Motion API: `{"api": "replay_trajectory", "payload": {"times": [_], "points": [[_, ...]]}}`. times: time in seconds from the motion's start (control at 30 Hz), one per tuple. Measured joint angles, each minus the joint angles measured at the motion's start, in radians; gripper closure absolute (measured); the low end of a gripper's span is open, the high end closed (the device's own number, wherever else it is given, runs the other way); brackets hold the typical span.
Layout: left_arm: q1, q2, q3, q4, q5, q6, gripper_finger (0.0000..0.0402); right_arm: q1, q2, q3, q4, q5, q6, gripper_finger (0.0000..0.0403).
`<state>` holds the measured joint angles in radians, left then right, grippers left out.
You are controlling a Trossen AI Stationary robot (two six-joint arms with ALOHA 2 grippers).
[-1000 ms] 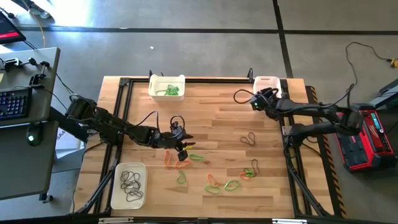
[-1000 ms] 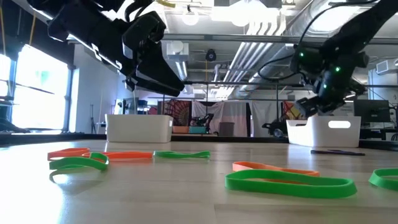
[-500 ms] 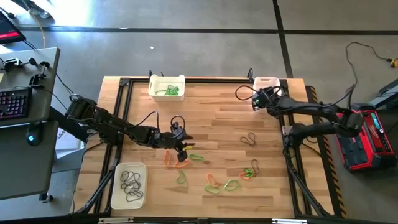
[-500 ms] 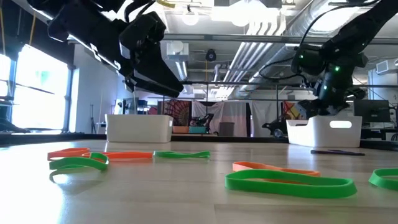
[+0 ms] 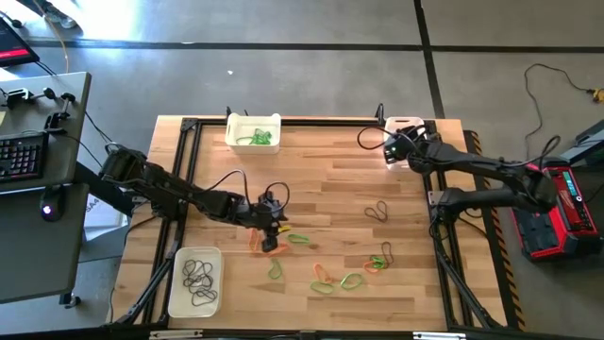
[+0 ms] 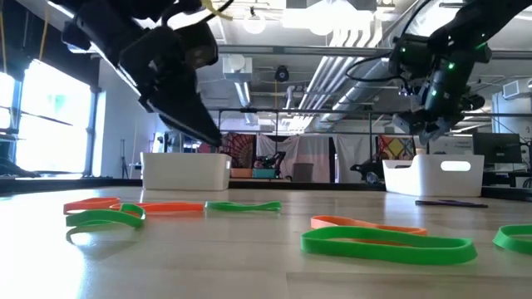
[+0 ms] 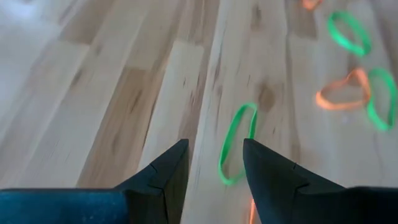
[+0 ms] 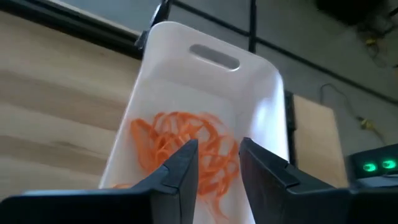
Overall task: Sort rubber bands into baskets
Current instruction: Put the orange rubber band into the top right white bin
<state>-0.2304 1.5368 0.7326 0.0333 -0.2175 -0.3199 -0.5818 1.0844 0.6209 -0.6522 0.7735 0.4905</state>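
Three white baskets stand on the wooden table. The far one (image 5: 253, 130) holds green rubber bands, the near-left one (image 5: 196, 280) holds dark ones, and the far-right one (image 8: 186, 81) holds orange ones (image 8: 180, 146). Loose green and orange rubber bands (image 5: 283, 241) lie flat on the table's middle. My left gripper (image 5: 274, 227) hovers open above them, with a green band (image 7: 236, 143) lying just beyond its fingertips (image 7: 214, 149). My right gripper (image 8: 217, 149) is open over the far-right basket, nothing between its fingers.
More loose bands lie toward the near right: green and orange ones (image 5: 326, 277), a dark pair (image 5: 377, 210) and a mixed bunch (image 5: 380, 258). A black frame (image 5: 189, 127) runs along the table's edges.
My right gripper has risen above the far-right basket. My left gripper has stayed in place over the loose bands but has turned at the wrist, and its fingers now point more steeply down.
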Motion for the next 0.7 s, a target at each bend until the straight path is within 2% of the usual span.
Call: {"api": "replay_trajectory", "payload": {"times": [0.27, 0.43, 0.57, 0.7], "points": [[-0.027, 0.000, 0.057, -0.181, 0.009, 0.040, 0.0257, 0.001, -0.011, 0.000, 0.004, -0.028, -0.018, 0.0281], [-0.076, -0.001, 0.107, -0.350, 0.022, 0.026, 0.0257, 0.117, -0.059, 0.000, 0.033, -0.018, -0.027, 0.0280], [-0.118, -0.001, 0.136, -0.497, 0.080, -0.018, 0.0257, 0.229, -0.115, 0.000, 0.055, 0.003, -0.028, 0.0279], [-0.161, 0.000, 0.135, -0.628, 0.077, -0.008, 0.0257, 0.337, -0.145, 0.000, 0.091, 0.004, -0.028, 0.0279]]}}
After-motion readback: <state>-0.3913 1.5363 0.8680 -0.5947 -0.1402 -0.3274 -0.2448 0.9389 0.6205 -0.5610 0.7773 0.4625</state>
